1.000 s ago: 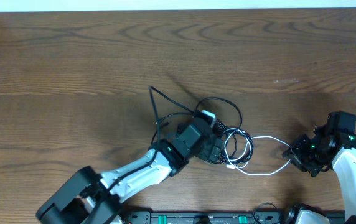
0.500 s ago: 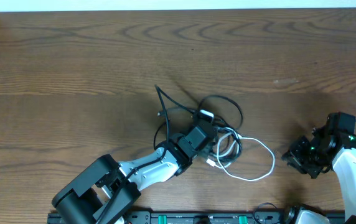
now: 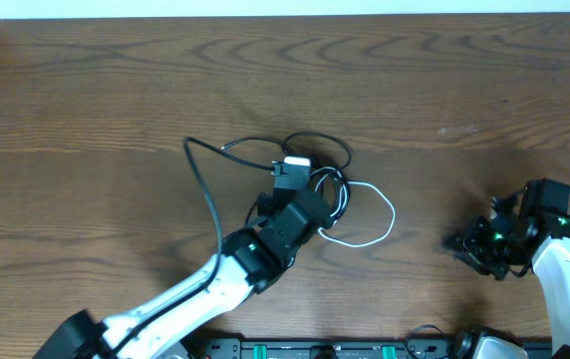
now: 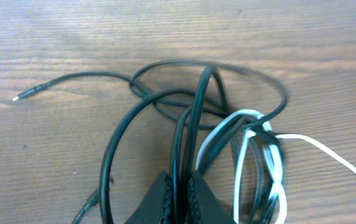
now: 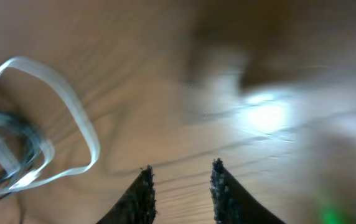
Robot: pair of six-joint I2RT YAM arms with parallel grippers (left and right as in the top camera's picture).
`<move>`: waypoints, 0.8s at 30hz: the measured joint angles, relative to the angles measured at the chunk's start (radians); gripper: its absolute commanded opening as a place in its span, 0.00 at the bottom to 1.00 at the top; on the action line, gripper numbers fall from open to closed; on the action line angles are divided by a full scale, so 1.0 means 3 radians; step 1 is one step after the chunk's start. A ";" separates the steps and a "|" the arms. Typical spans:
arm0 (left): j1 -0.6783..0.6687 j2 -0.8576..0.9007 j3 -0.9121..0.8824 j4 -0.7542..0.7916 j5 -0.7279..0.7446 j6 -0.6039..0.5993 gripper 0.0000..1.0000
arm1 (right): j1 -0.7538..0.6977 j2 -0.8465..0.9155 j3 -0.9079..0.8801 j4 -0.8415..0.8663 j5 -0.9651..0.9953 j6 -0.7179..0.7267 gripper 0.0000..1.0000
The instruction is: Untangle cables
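**Cables Only Partly Loosened; Separation Not Yet Done**

Overhead view: on the dark brown wooden tabletop [image 3: 116, 100], the tangle is seen just right of the frame's centre. The thin, flexible black cords [image 3: 333, 179] are looped over one another there, and one long strand is swept out to the left. A thin white cord [image 3: 393, 214] is drawn out of the knot as a loop towards the right. The left gripper [image 3: 300, 187] is placed right on the tangle. The right gripper [image 3: 469, 244] is held at the right edge, well apart from every cord.

Left wrist view: the left gripper [image 4: 178, 198] is closed, and strands of the black cords [image 4: 201, 93] are pinched between its fingers at the bottom centre. The white cord [image 4: 327, 152] is threaded through the black loops on the right. One small black plug end [image 4: 17, 98] is seen lying free at the left.

Right wrist view: the picture is blurred. The right gripper [image 5: 181, 186] is seen with its fingers apart and only bare wood between them; nothing is held. The white cord [image 5: 81, 118] is shown at the left edge.

The work is judged to be at an early to middle stage: the bundle is spread out, but no cord is yet separated. The white cord remains to be freed, and the black loops to be parted.
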 measured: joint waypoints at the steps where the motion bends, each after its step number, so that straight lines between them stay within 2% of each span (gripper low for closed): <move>1: 0.0000 -0.0072 0.0000 -0.0042 0.0033 -0.0010 0.08 | -0.0003 0.0000 0.0000 0.0022 -0.0240 -0.0142 0.49; 4: 0.0000 -0.0211 0.0000 -0.0107 0.0163 -0.0024 0.07 | -0.0009 0.0000 0.0000 0.0020 -0.1002 -0.0671 0.60; 7: 0.0000 -0.0310 0.0000 -0.0108 0.0314 -0.0032 0.08 | -0.0009 -0.0001 0.0000 -0.0018 -0.1663 -0.1158 0.61; 10: 0.0000 -0.0408 0.0000 -0.0108 0.0444 -0.0033 0.08 | -0.0009 -0.0003 0.0000 -0.0028 -0.1998 -0.1414 0.61; 11: 0.0000 -0.0432 0.0000 -0.0109 0.0469 -0.0033 0.16 | -0.0009 -0.0003 0.0000 -0.0032 -0.2073 -0.1472 0.61; 12: 0.0000 -0.0449 0.0000 -0.0109 0.0495 -0.0033 0.31 | -0.0009 -0.0003 0.0000 -0.0037 -0.2117 -0.1508 0.61; 13: 0.0000 -0.0455 0.0000 -0.0117 0.0519 -0.0022 0.57 | -0.0009 -0.0003 0.0000 -0.0041 -0.2167 -0.1548 0.61; 15: 0.0000 -0.0448 0.0000 -0.0140 0.0540 -0.0034 0.87 | -0.0004 -0.0003 0.0000 -0.0041 -0.2213 -0.1587 0.61; 16: 0.0000 -0.0434 0.0000 -0.0153 0.0547 -0.0033 0.94 | 0.0010 -0.0003 0.0000 -0.0041 -0.2219 -0.1609 0.61; 24: 0.0000 0.0160 0.0000 -0.0103 0.0547 0.0084 0.95 | 0.0150 -0.0003 0.0000 -0.0047 -0.2157 -0.1659 0.61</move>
